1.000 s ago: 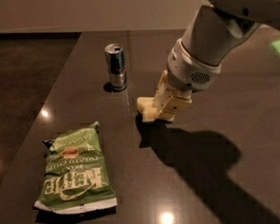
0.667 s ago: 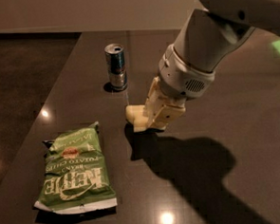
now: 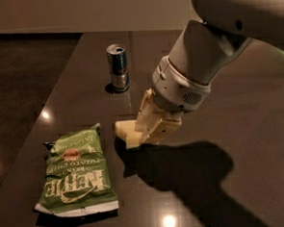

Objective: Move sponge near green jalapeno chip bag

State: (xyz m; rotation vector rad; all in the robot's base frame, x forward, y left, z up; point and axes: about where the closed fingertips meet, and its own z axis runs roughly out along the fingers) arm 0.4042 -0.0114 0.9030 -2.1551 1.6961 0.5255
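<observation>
Cream fingers [image 3: 151, 116] of the gripper [image 3: 142, 136] are opening around the sponge [image 3: 124, 130], whose pale yellow end juts out from between them toward the left. The gripper sits low over the middle of the bench [image 3: 83, 97], tilted down and to the left, with its tips clear of the dark surface. Whether the sponge touches the bench cannot be told. Behind the fingers is a round white wrist housing [image 3: 180, 91], and from it the thick pale arm [image 3: 210, 44] climbs to the upper right corner. The sponge is just beside the green jalapeno chip bag [image 3: 78, 174], off its far right corner, with a narrow strip of bench between them. The bag lies flat and crinkled at the lower left, its white lettering upside down to the camera, with a small red-orange logo near its far end and a white sealed edge at its near end. A slim metal can [image 3: 117, 68] stands upright farther back, well apart from the bag and behind the sponge. A broad dark shadow [image 3: 184, 173] of the arm spreads across the bench below and to the right of the gripper
</observation>
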